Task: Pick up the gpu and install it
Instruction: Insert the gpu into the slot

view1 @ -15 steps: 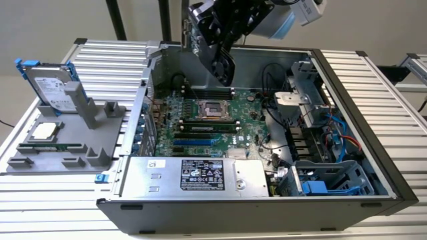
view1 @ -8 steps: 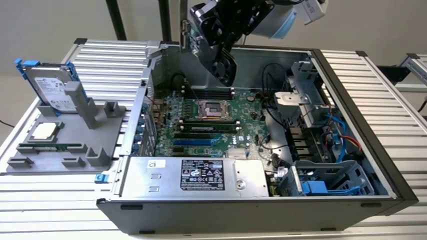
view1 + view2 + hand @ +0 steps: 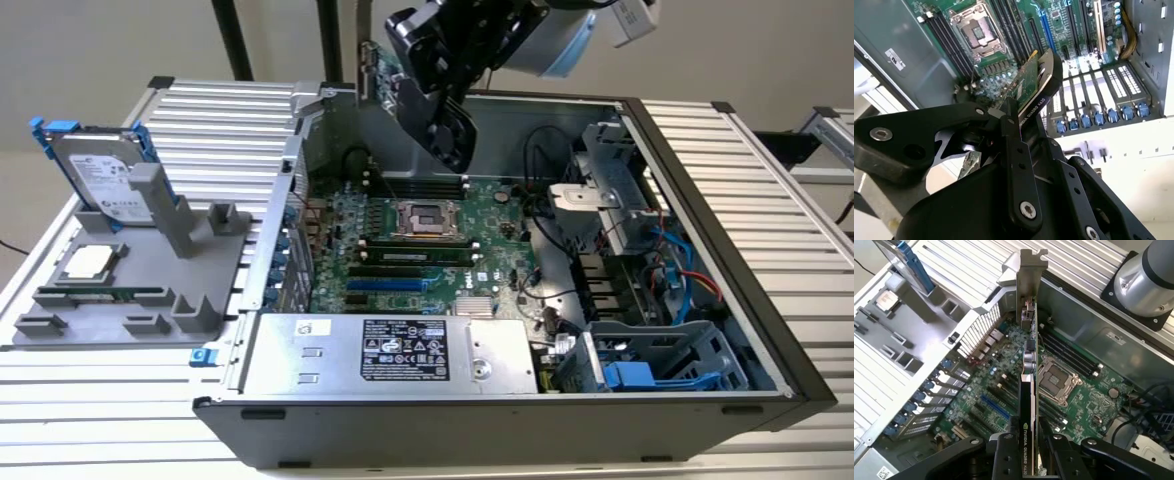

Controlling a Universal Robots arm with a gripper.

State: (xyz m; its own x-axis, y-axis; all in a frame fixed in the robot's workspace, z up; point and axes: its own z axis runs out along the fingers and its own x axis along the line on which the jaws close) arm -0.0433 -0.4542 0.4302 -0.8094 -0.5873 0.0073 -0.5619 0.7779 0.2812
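Up above the open computer case (image 3: pixel 718 240), the tool (image 3: pixel 1026 442) is clamped on the gpu (image 3: pixel 1027 385), which hangs edge-on over the motherboard (image 3: pixel 400 255) with free air all round. Cables (image 3: pixel 541 215) and drive cages (image 3: pixel 661 355) crowd the exterior view's right; the hard drive (image 3: pixel 100 170) stands outside in a grey holder (image 3: pixel 187 235) on the table (image 3: pixel 80 410). The card's a green board with a black cooler and a silver bracket (image 3: pixel 1024 270).

- The gpu (image 3: pixel 1026 405): green board, black cooler on one face, silver end bracket (image 3: pixel 1023 275).
- Gripped edge-on by the gripper (image 3: pixel 1026 452) at the end opposite that bracket.
- Hangs above the motherboard (image 3: pixel 1074 390), seemingly clear of any slot.
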